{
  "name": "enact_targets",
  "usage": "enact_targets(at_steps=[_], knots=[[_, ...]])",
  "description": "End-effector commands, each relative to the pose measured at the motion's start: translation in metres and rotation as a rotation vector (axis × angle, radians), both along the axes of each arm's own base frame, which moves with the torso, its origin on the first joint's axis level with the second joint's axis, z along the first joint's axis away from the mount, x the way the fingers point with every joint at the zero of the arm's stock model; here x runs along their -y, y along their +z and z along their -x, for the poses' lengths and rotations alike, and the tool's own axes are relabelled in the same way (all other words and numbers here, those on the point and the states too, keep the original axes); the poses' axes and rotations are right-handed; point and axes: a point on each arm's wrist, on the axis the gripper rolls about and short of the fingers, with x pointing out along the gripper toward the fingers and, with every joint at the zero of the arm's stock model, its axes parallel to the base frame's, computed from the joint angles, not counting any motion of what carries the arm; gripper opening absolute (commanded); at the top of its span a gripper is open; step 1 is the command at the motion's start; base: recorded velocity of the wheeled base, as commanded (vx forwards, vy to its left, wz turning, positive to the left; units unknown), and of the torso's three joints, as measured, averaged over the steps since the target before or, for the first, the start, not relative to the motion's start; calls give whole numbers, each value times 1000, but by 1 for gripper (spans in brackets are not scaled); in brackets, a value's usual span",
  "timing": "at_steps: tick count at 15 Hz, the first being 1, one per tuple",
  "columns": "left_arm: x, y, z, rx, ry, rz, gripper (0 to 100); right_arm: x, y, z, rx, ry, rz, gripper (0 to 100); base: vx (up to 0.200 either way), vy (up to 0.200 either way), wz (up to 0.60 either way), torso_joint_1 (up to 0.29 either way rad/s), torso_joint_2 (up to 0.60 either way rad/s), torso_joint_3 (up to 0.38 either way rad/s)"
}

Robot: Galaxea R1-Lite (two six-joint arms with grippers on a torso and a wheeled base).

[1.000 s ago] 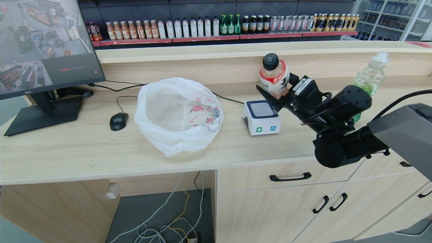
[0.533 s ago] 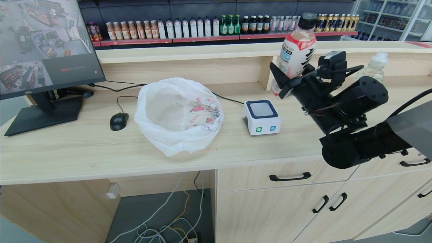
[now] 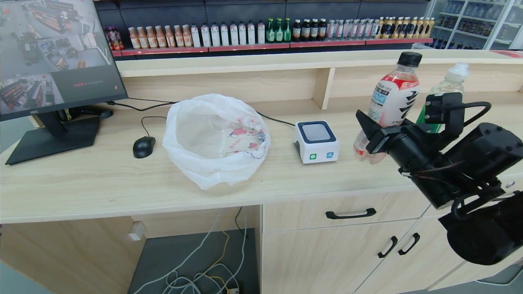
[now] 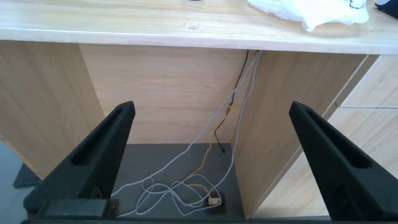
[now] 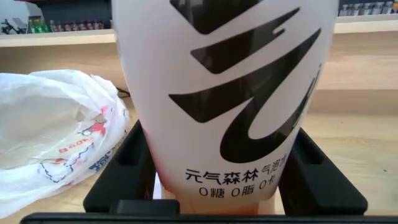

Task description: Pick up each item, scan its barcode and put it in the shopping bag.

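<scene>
Right gripper (image 3: pixel 376 136): jaws pinching the pink drink bottle (image 3: pixel 392 98) low on its body, one jaw on each side of the label in the right wrist view (image 5: pixel 224 81).
- The bottle is held over the right part of the counter (image 3: pixel 102 179), just beside the scanner (image 3: pixel 316 141) on the side toward the counter's right end.
- Cannot tell whether its base is clear of the surface.

Left gripper (image 4: pixel 211 155): jaws spread wide, nothing between them. It is a little above the level of the counter's front edge, facing the cable bay.

Progress, as judged:
- First item is picked up.
- No sign either way that its barcode has been read. The bottle is beside the scanner's upward-facing window, not over it.
- Shopping bag (image 3: pixel 192 122) sits open at mid-counter, on the far side of the scanner from the bottle, and looks empty inside.
- Green-label bottle (image 3: pixel 451 83) stands near the back right of the counter, not yet handled.
- Left to do: scan and bag for this bottle, then the whole cycle for the other.

Orientation of held bottle:
- Long axis is close to upright but leaning.
- Black cap is up and tipped toward the counter's right end; base is down and toward the scanner.
- Barcode not visible, so which face carries it is unknown. The bottle likely needs tilting or turning over the window.
</scene>
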Motion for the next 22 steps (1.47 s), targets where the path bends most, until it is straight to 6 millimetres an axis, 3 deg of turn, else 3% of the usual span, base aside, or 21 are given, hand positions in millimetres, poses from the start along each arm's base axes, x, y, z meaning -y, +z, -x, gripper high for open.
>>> enact_targets(at_steps=[1,11,15,22], knots=[[0,0,0,0,-1,-1,100,1,11,13,28,8,-10,0,0,0,0,0,0,0],[0,0,0,0,1,1,100,-1,31,3,110,-3,-46,0,0,0,0,0,0,0],[0,0,0,0,1,5,100,13,36,-3,125,-74,-67,0,0,200,0,-1,5,2],[0,0,0,0,-1,4,100,13,34,0,117,-69,-69,0,0,200,0,2,4,6]])
